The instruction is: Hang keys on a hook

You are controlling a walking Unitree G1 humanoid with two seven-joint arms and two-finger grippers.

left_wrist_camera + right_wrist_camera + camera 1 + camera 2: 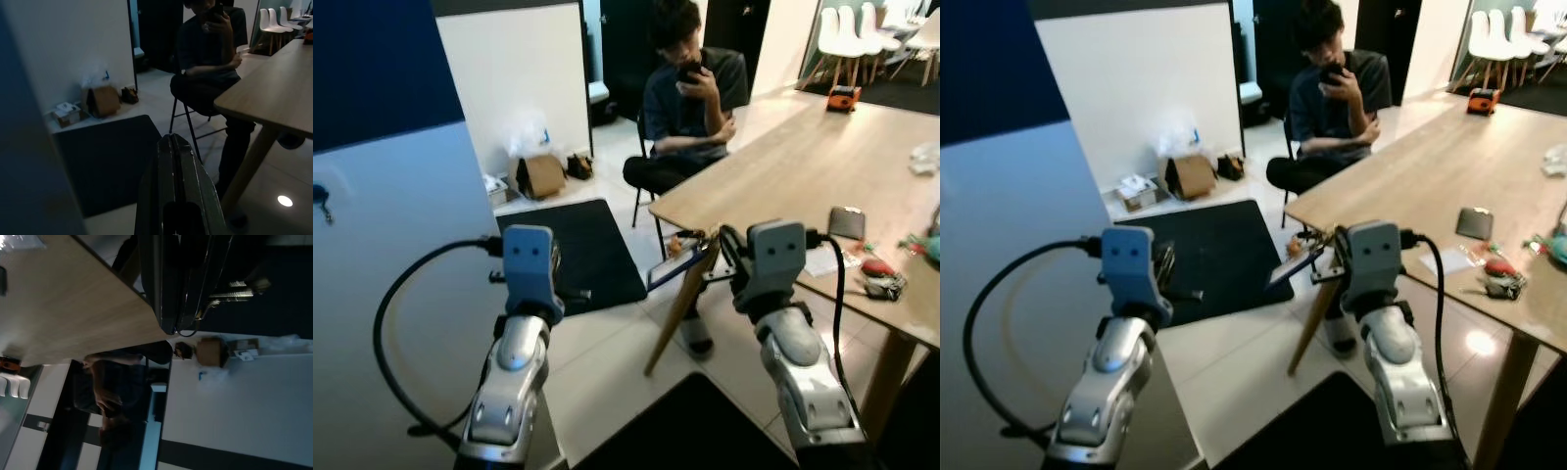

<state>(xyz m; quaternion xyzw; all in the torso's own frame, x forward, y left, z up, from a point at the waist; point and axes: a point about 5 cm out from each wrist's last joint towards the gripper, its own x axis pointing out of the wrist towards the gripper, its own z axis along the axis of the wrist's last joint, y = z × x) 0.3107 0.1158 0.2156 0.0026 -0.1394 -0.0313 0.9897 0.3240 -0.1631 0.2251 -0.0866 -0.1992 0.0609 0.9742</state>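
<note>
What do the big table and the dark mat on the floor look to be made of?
The table: light wood or a wood-look laminate, going by the fine grain lines and matt tan top, on slanted wooden legs. The mat: probably rubber or short-pile fabric, flat, matt black, no sheen beside the glossy pale tiles. Neither is certain from looks alone.

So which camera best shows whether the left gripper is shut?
The left wrist view: it looks straight along the left gripper, whose two black fingers lie pressed together, nothing between them. The eye views show it from behind, its fingers a thin dark sliver over the mat.
</note>
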